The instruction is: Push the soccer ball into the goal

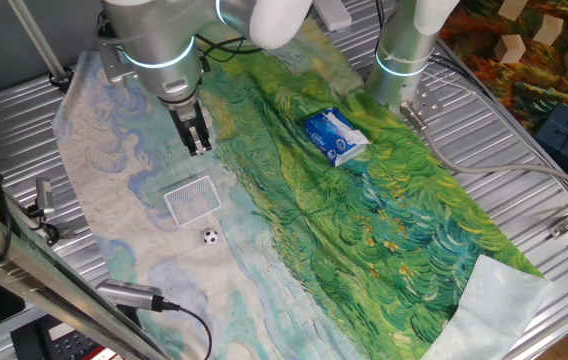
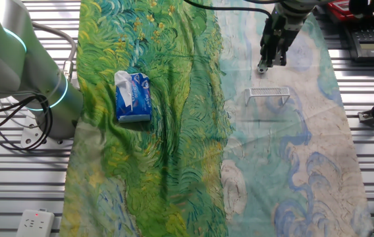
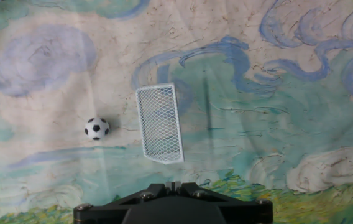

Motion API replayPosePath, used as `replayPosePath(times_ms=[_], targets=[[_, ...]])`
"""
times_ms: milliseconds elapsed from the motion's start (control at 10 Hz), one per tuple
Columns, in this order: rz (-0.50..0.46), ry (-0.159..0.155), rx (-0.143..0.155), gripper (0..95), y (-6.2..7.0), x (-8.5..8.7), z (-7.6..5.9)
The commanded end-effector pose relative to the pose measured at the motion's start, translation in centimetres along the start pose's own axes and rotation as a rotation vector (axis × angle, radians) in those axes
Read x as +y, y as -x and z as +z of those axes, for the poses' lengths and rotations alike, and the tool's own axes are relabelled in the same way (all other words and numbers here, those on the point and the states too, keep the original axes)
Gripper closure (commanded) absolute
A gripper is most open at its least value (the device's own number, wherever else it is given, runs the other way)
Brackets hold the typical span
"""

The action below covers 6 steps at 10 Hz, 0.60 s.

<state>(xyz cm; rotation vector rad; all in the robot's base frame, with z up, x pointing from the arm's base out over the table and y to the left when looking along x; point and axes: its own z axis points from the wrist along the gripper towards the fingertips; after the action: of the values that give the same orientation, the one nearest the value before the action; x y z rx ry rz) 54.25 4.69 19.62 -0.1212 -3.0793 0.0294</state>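
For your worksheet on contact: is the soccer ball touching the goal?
Apart. The hand view shows the soccer ball lying clear of the goal, with a strip of bare cloth between them.

Single silver-grey arm with glowing cyan joint rings, wrist pointing straight down, black two-finger gripper hanging above the surface, touching nothing, fingers close together and parallel, nothing between them, black gripper base at hand view's lower edge

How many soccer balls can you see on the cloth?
1. The soccer ball lies on the pale part of the painted cloth, a little apart from the goal. In the other fixed view the gripper partly hides it.
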Motion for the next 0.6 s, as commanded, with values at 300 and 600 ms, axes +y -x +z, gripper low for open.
replayPosePath(times_ms=[300, 600], targets=[[0.004, 0.001, 0.002, 95.0, 0.04, -0.01, 0.02], [0.0, 0.003, 0.005, 95.0, 0.04, -0.01, 0.03]])
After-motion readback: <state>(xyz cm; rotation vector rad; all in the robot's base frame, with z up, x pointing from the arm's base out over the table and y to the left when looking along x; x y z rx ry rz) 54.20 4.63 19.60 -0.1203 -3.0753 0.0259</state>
